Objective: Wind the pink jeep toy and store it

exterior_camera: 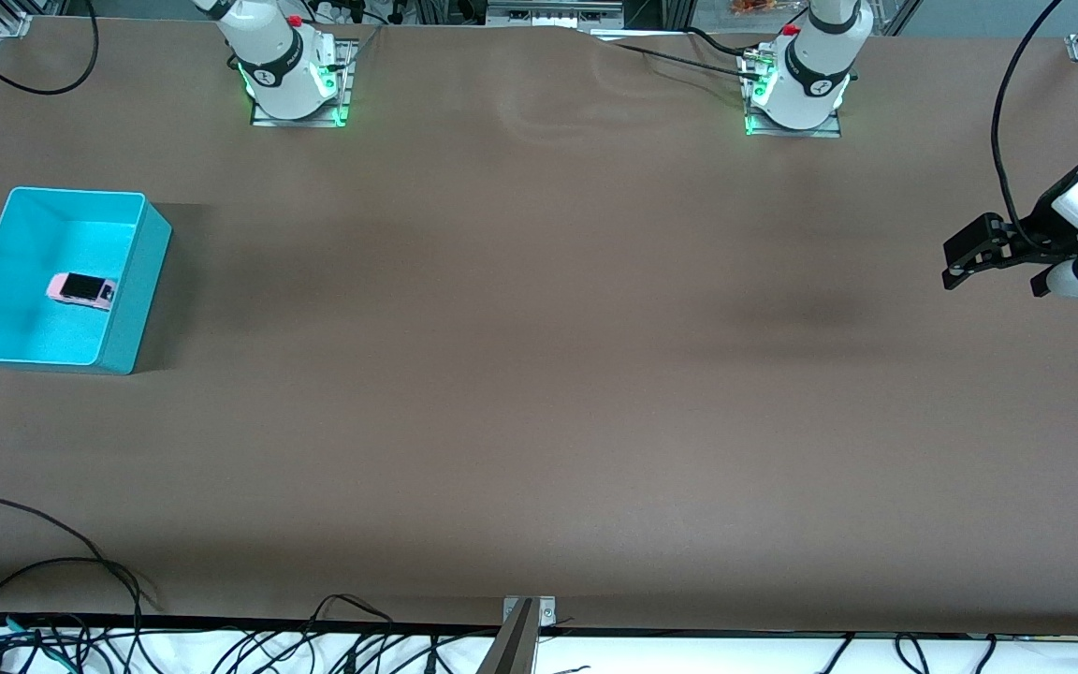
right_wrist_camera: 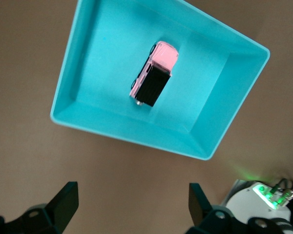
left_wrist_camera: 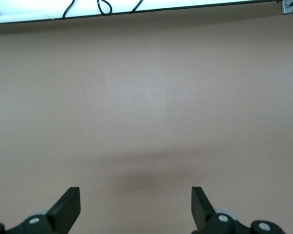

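Brown and plain, the worktop [exterior_camera: 539,374] carries a turquoise bin [exterior_camera: 132,309] at the right arm's end. Inside the bin the pink jeep toy [exterior_camera: 81,289] lies on the floor of it, on its wheels, with its black rear roof up. It touches no wall that I can see.

The right pincer [right_wrist_camera: 132,202] hangs in the air over the worktop just beside the bin, and its fingers [right_wrist_camera: 66,200] stand wide apart and hold nothing. The left pincer [exterior_camera: 955,267] hangs over the bare worktop at the left arm's end, well apart from the bin; its fingers [left_wrist_camera: 68,207] are also spread apart and empty. Black cables [exterior_camera: 52,580] lie along the worktop's edge nearest to the front camera.
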